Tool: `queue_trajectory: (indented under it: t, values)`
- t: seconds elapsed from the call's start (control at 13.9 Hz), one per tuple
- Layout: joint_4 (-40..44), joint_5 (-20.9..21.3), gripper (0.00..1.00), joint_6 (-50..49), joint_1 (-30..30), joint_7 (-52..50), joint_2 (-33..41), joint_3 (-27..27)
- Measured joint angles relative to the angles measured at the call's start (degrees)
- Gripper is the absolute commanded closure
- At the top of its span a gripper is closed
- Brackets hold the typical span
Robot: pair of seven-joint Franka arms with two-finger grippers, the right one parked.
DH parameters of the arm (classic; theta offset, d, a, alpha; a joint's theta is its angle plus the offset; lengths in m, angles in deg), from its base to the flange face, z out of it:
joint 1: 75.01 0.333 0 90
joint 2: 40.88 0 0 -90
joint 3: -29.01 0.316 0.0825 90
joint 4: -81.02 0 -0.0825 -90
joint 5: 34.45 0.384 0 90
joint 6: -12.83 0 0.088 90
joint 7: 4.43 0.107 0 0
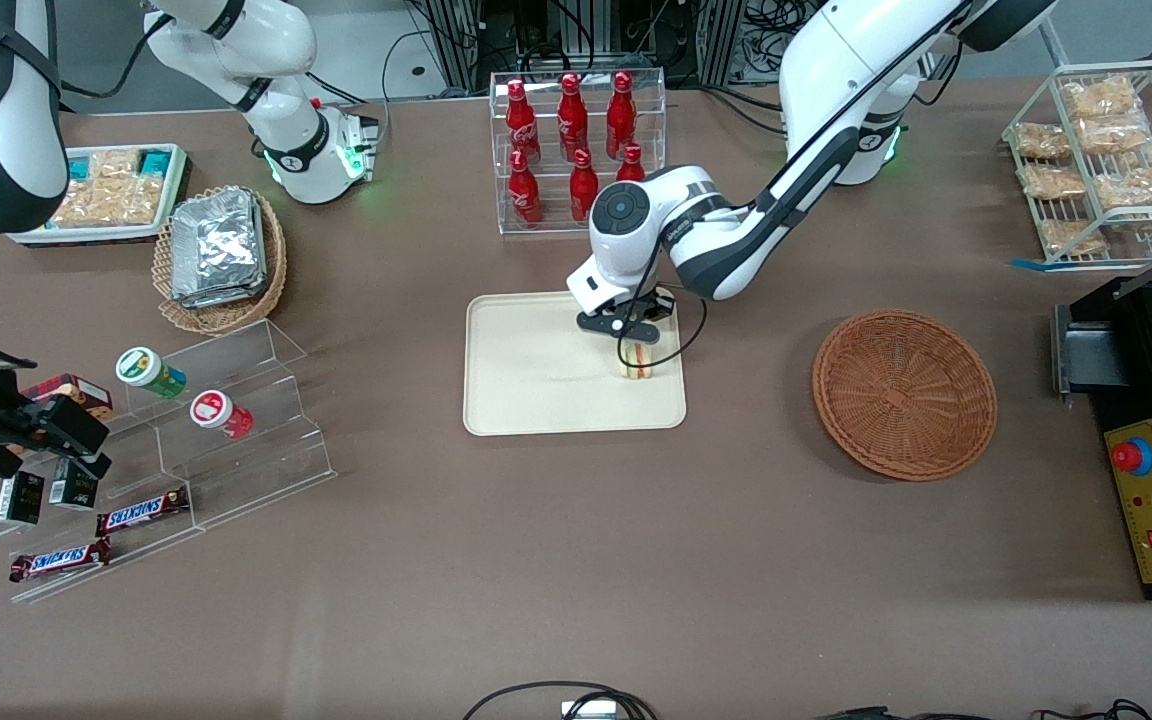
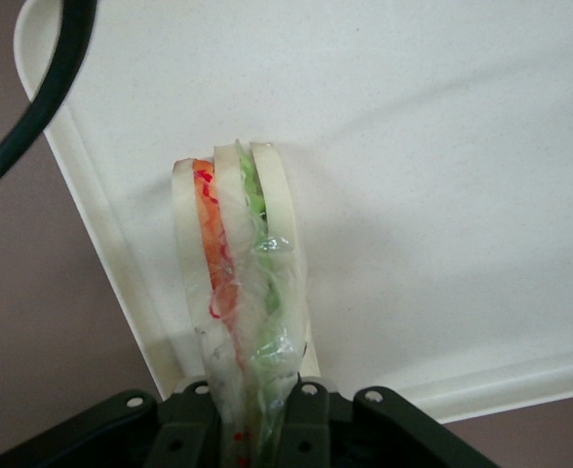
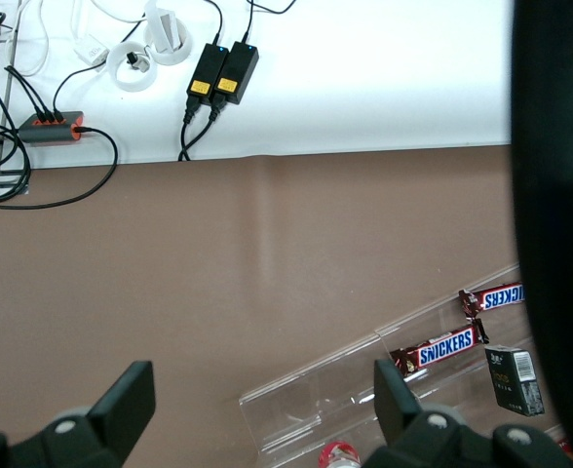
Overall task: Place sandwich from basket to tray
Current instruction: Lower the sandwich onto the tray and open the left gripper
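Note:
My left gripper point(image 1: 636, 335) is shut on the sandwich point(image 1: 639, 362), a plastic-wrapped wedge of pale bread with orange, red and green filling. It holds the wedge upright over the cream-beige tray point(image 1: 536, 400), at the tray's edge nearest the basket. In the left wrist view the sandwich point(image 2: 238, 263) runs out from between the black fingers point(image 2: 311, 429) of the gripper point(image 2: 252, 424). Its tip is at or just above the tray point(image 2: 442, 195); I cannot tell if they touch. The reddish-brown wicker basket point(image 1: 904, 393) sits empty beside the tray, toward the working arm's end.
A clear rack of red bottles point(image 1: 576, 150) stands farther from the front camera than the tray. Toward the parked arm's end are a tan basket of foil packets point(image 1: 221, 258) and a stepped acrylic stand point(image 1: 186, 440). A black control box point(image 1: 1151, 500) sits past the basket.

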Motion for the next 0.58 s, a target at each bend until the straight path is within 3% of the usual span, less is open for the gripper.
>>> queue_trajectory:
  t: [0.07, 0.29, 0.58]
  values:
    - [0.0, 0.1, 0.44, 0.0, 0.0, 0.0, -0.4, 0.0]
    - [0.1, 0.2, 0.01, 0.0, -0.1, -0.8, -0.7, 0.0]
    - [1.5, 0.3, 0.0, 0.0, -0.1, -6.7, -0.6, 0.0]
